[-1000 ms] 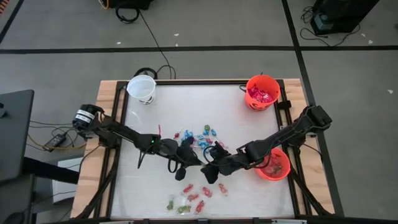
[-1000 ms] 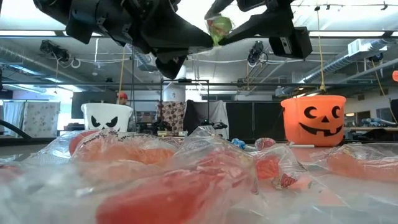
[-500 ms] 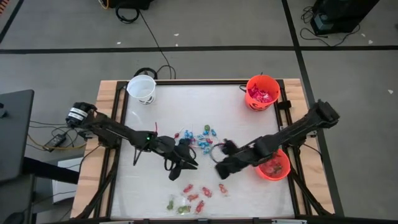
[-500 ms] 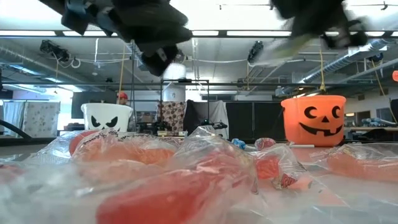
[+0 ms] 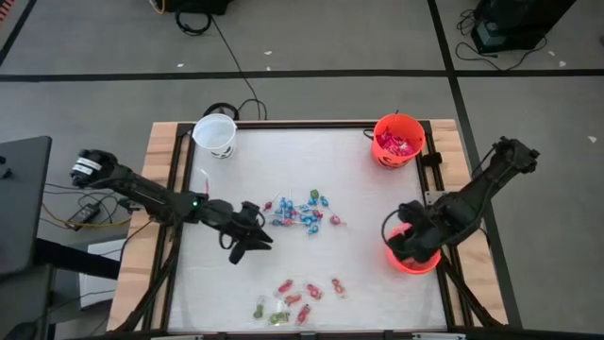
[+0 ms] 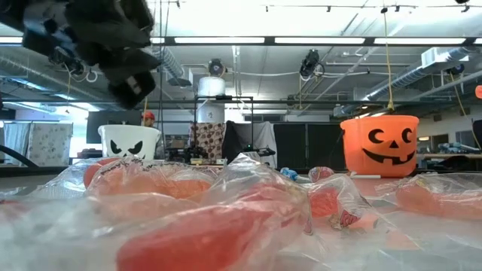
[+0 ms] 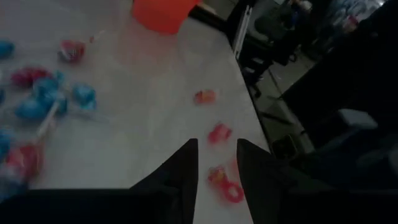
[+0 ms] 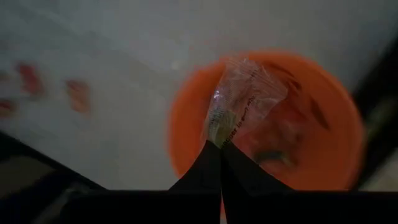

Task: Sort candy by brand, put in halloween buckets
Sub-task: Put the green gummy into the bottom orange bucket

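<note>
Candy piece pinched in my right gripper, hanging directly over near orange bucket; left gripper part-open, empty and moving.

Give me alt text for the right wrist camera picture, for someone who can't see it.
The right gripper, fingers shut on the clear wrapper of a greenish candy, holds it above an orange bucket that already has sweets inside. Beside the bucket, a few red candies lie on the pale table.
</note>
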### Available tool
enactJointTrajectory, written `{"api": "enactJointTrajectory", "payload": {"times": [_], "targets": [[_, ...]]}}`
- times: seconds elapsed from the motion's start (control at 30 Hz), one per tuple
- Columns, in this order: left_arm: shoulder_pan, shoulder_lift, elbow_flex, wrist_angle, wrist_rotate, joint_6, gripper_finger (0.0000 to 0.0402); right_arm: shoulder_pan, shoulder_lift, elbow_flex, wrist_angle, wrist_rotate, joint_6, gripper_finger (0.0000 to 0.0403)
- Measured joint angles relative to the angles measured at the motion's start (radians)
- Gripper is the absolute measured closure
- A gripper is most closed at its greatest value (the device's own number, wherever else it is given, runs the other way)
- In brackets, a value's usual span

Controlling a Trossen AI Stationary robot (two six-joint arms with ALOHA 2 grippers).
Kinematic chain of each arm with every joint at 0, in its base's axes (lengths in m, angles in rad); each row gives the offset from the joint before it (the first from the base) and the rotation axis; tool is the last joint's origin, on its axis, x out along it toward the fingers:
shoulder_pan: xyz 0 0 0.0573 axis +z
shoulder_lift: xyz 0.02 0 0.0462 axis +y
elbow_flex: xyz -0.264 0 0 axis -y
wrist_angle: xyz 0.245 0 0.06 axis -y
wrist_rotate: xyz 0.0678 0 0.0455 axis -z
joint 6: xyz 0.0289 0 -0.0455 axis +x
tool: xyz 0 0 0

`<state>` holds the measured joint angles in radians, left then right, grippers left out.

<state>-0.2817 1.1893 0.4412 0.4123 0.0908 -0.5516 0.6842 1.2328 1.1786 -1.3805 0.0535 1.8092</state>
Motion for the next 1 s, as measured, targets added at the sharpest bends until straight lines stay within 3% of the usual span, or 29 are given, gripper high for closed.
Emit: {"api": "enactJointTrajectory", "payload": {"times": [0.33,0.6,0.8,1.0], "targets": [[-0.106,-0.003,-0.012,-0.014,-0.045,-0.093,0.0289,0.03,0.064,-0.001,-0.056,-0.052,-0.005,0.0372],[-0.171,0.018,-0.011,-0.026,0.039,-0.108,0.0293,0.031,0.082,-0.001,-0.072,-0.069,-0.022,0.0288],[-0.249,0.099,-0.011,0.045,0.041,-0.065,0.0287,0.031,0.073,0.0,-0.027,0.098,0.021,0.0217],[-0.338,0.225,-0.011,0.185,0.024,0.163,0.0282,0.014,0.074,0.0,0.022,0.257,0.02,0.0206]]}}
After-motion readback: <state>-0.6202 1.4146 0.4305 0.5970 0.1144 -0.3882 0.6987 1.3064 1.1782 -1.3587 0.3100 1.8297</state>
